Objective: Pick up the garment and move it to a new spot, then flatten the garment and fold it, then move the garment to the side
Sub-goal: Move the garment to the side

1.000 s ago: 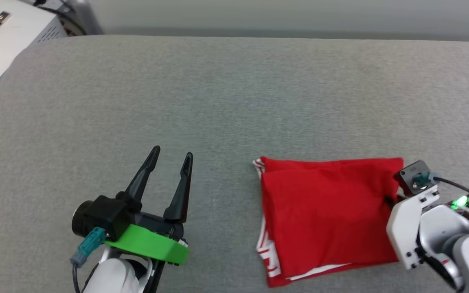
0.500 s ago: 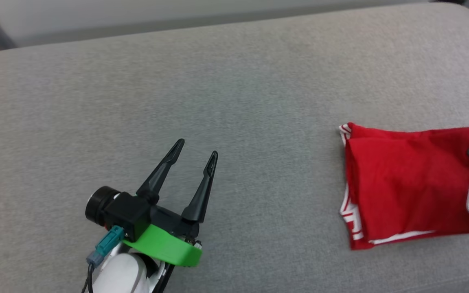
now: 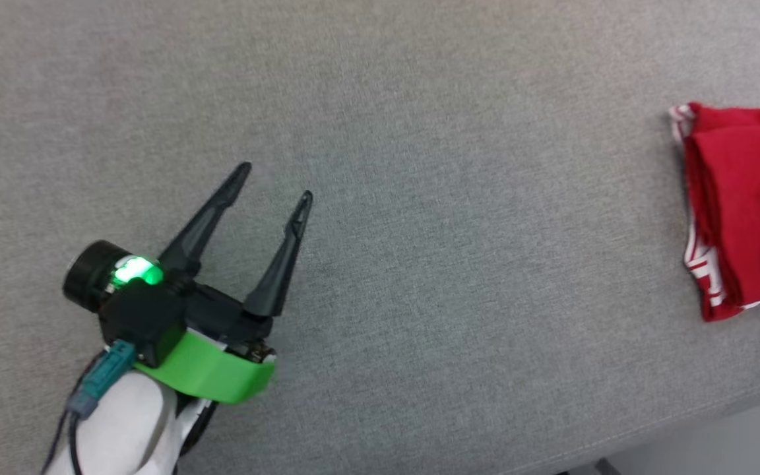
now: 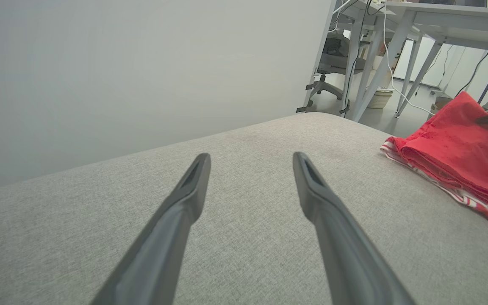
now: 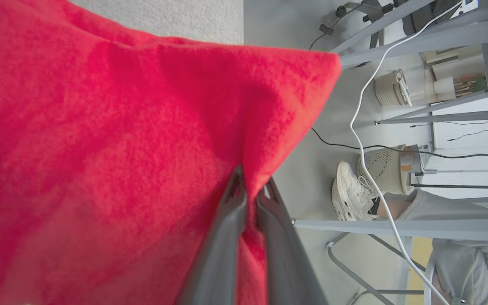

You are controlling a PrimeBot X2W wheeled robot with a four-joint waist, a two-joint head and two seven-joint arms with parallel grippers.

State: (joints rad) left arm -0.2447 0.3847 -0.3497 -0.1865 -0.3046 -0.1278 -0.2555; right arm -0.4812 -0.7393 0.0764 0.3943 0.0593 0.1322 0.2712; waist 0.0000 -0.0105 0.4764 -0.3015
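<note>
The garment (image 3: 746,204) is a folded red jersey with red-and-white striped trim, lying at the right edge of the head view on the grey padded surface (image 3: 419,198). In the left wrist view the garment (image 4: 451,156) lies at the far right, its far edge lifted. In the right wrist view my right gripper (image 5: 252,192) is shut on an edge of the red garment (image 5: 121,148). My left gripper (image 3: 274,181) hovers open and empty over bare grey surface, well to the left of the garment; its fingers (image 4: 193,186) spread wide.
The padded surface's near edge (image 3: 683,422) runs along the lower right of the head view. Beyond the surface stand grey table legs (image 4: 371,76), a white cable (image 5: 367,140) and a woven basket (image 5: 386,167). A person's foot in a white shoe (image 5: 352,197) is on the floor.
The head camera has swung left, so the garment now sits at the picture's right edge and the right arm has left the picture. The left gripper stays open.
</note>
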